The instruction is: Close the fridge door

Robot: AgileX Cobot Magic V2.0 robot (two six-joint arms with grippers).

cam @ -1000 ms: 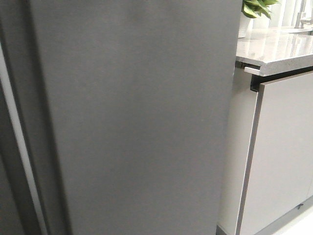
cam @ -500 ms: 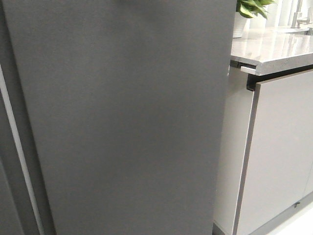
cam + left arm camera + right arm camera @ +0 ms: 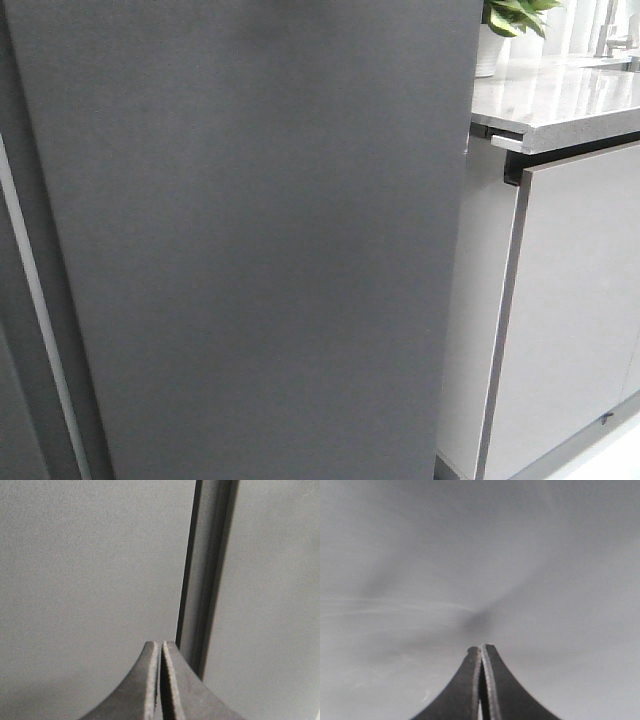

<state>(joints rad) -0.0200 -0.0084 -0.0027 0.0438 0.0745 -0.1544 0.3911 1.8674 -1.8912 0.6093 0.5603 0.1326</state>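
Observation:
The fridge door (image 3: pixel 260 240) fills most of the front view with its matte dark grey outer face; its white lining and bins are hidden. Neither gripper shows in the front view. My left gripper (image 3: pixel 161 643) is shut and empty, its tips close to a flat grey face beside a vertical seam (image 3: pixel 205 580) between two grey panels. My right gripper (image 3: pixel 481 647) is shut and empty, its tips very near a plain grey surface (image 3: pixel 480 555), with their shadow just ahead of them. I cannot tell whether either touches.
A pale vertical strip (image 3: pixel 35 300) and a darker panel lie at the door's left. At the right stand a pale glossy cabinet door (image 3: pixel 570 300), a grey stone counter (image 3: pixel 560 100) and a potted plant (image 3: pixel 510 20).
Over the last second the door's face has shifted left in the front view and its left edge sits nearer the pale strip. In the last half second almost nothing moved.

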